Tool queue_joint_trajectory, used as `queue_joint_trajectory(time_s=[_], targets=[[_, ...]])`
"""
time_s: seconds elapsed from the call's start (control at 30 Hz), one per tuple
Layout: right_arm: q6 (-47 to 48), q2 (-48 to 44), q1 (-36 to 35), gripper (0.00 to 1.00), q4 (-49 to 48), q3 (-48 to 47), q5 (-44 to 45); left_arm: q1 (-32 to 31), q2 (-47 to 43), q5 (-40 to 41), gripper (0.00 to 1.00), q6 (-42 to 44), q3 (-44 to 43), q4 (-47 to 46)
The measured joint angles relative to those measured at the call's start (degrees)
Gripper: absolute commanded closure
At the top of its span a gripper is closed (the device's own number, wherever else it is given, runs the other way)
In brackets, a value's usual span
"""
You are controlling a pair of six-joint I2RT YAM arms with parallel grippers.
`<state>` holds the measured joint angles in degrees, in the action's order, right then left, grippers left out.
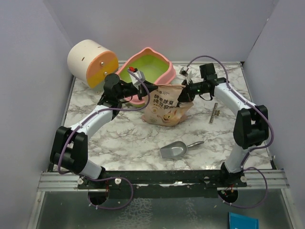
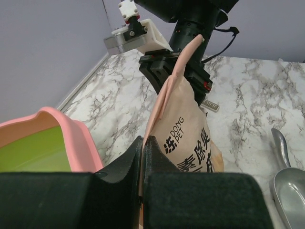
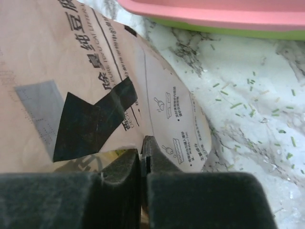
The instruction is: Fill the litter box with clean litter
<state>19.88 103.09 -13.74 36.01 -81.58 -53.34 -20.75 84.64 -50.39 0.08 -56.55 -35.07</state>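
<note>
At the centre of the table, the left gripper and right gripper each pinched a top corner of the bag, holding it upright, presumably for tipping into the unfilled litter box just behind.

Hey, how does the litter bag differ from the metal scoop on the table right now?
The bag is tan printed paper; the scoop is plain grey metal. The bag is held upright, pinched by the left claw and right claw; the scoop lies flat, untouched. The bag is bigger and nearer the litter box. Both sit on the marble table.
</note>
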Motion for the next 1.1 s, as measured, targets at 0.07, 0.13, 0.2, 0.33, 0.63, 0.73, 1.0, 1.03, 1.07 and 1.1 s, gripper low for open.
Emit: queue_joint_trajectory(time_s=[0.07, 0.13, 0.2, 0.33, 0.63, 0.73, 1.0, 1.03, 1.07, 1.1], targets=[[-2.9, -0.5, -0.2, 0.99, -2.9, 1.0, 3.2, 0.0, 0.2, 0.1, 1.00, 0.0, 0.0, 0.0], [-6.5, -2.1, -0.6, 0.99, -6.5, 2.9, 7.2, 0.0, 0.3, 0.1, 1.00, 0.1, 0.0, 0.0], [-9.8, -4.7, -0.9, 0.99, -10.0, 5.0, 10.7, -0.1, 0.3, 0.1, 1.00, 0.6, 0.0, -0.3], [-16.9, -11.6, -1.0, 0.99, -16.9, 9.7, 18.1, -0.2, -0.2, 0.0, 1.00, 2.3, 0.1, -0.6], [-27.4, -21.0, -0.8, 0.99, -28.4, 16.4, 26.7, -0.3, -0.5, 1.2, 1.00, 6.5, 0.4, -3.1], [-28.4, -21.3, -0.8, 0.99, -31.0, 16.3, 27.3, -0.3, 1.2, 2.1, 1.00, 6.7, -0.8, -4.4], [-27.9, -21.3, -0.8, 0.99, -27.6, 14.8, 27.2, -0.3, 2.5, 2.7, 1.00, 4.3, -0.6, -8.3], [-27.7, -21.3, -0.8, 0.99, -26.6, 14.5, 27.2, -0.3, 2.5, 2.7, 1.00, 3.7, -0.3, -9.0], [-27.6, -21.4, -0.8, 0.99, -25.9, 14.4, 27.2, -0.3, 2.5, 2.7, 1.00, 3.2, 0.0, -9.7], [-27.6, -21.5, -0.8, 0.99, -25.3, 14.4, 27.1, -0.3, 2.5, 2.7, 1.00, 2.9, 0.2, -10.2]])
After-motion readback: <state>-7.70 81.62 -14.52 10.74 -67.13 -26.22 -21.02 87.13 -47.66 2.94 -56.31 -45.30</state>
